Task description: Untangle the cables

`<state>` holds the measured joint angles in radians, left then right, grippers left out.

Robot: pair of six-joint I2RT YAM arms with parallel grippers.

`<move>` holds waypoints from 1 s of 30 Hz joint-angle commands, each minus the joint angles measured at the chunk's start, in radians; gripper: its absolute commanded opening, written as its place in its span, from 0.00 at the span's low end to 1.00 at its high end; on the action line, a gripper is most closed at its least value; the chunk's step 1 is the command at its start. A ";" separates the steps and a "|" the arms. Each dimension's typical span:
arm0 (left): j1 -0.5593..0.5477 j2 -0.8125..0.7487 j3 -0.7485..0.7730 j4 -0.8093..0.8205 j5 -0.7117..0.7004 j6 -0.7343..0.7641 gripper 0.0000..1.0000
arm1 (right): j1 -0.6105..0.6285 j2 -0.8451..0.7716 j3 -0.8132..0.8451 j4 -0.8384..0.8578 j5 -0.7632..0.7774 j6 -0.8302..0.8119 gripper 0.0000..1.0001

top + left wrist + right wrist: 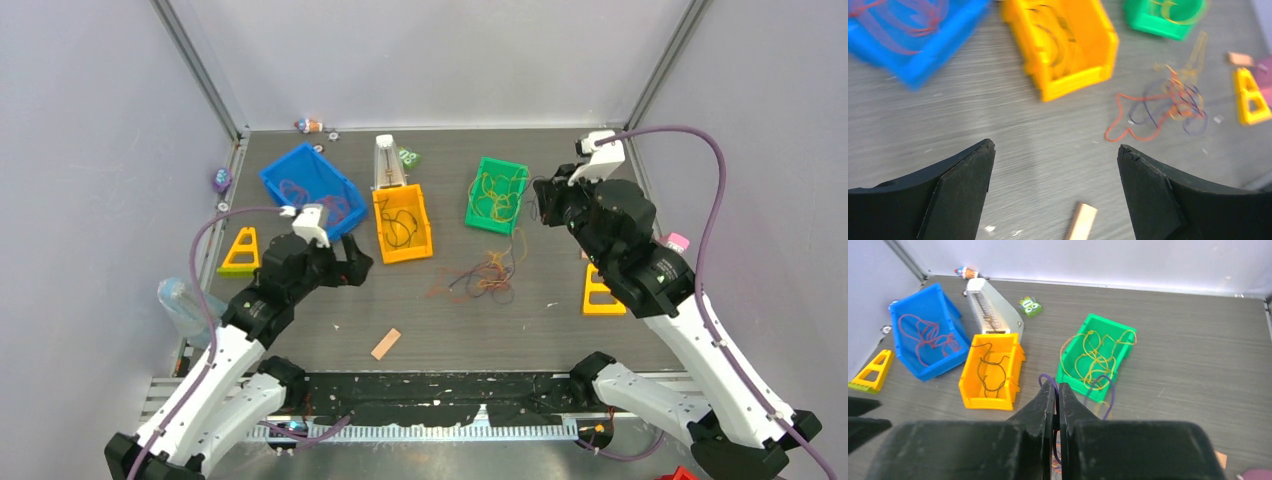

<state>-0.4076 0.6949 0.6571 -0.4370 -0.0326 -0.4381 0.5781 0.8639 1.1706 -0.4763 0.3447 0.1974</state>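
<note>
Left gripper [355,268] hangs over bare table [300,335] just in front of the blue bin [290,165], its jaws spread wide with nothing between them, which suits either having just let a strand go or getting ready to reach for the next. The right gripper [1055,387] is raised near the green bin [1120,332] with its fingers pressed together. A purple cable [1112,390] arcs out on both sides of the tips and a dark strand runs down the slit between them, so it appears to have that cable pinched and lifted. The bins explain the layout: red cables [923,337] lie in the blue bin, dark cables [988,370] in the orange bin [968,390], and yellow cables [1093,357] in the green one, so strands seem to be sorted by colour as they come free. The remaining tangle [485,278] of orange, yellow and dark loops sits on the table in front of the orange and green bins, between the two arms and apart from the left one, but still joined to the right gripper by the cable it holds. Room is fair: there is a wide bare stretch between the left gripper and the tangle, with only a wooden strip [385,343] nearer the bases. The yellow bracket [600,292] lies near the tangle's right side, and the bin walls close it in at the back, so pulling a strand toward the near edge looks the least obstructed.
</note>
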 commanded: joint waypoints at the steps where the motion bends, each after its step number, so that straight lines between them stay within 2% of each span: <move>1: -0.122 0.077 -0.012 0.294 0.225 0.054 0.95 | 0.000 0.041 0.128 -0.059 -0.114 -0.057 0.05; 4: -0.224 0.150 -0.017 0.465 0.247 0.100 0.96 | 0.000 0.083 0.224 -0.082 -0.165 -0.062 0.05; 10: -0.417 0.338 -0.013 0.910 0.235 0.195 0.95 | 0.001 0.150 0.359 -0.121 -0.278 -0.053 0.05; 16: -0.513 0.671 0.166 1.098 0.215 0.248 0.95 | 0.000 0.177 0.452 -0.140 -0.371 -0.039 0.05; 21: -0.523 0.926 0.278 1.238 0.157 0.163 0.95 | 0.000 0.190 0.546 -0.164 -0.398 -0.022 0.05; 25: -0.534 1.081 0.319 1.325 0.172 0.047 0.77 | 0.002 0.195 0.649 -0.181 -0.369 -0.019 0.05; 27: -0.552 1.094 0.278 1.343 0.143 0.044 0.66 | 0.000 0.217 0.747 -0.232 -0.285 -0.032 0.05; 30: -0.564 1.055 0.146 1.396 0.097 0.049 0.49 | -0.001 0.238 0.878 -0.283 -0.064 -0.063 0.05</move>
<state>-0.9466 1.8019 0.9157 0.7868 0.1299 -0.3599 0.5789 1.0943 1.8877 -0.7303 0.0475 0.1631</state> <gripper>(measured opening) 0.599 0.091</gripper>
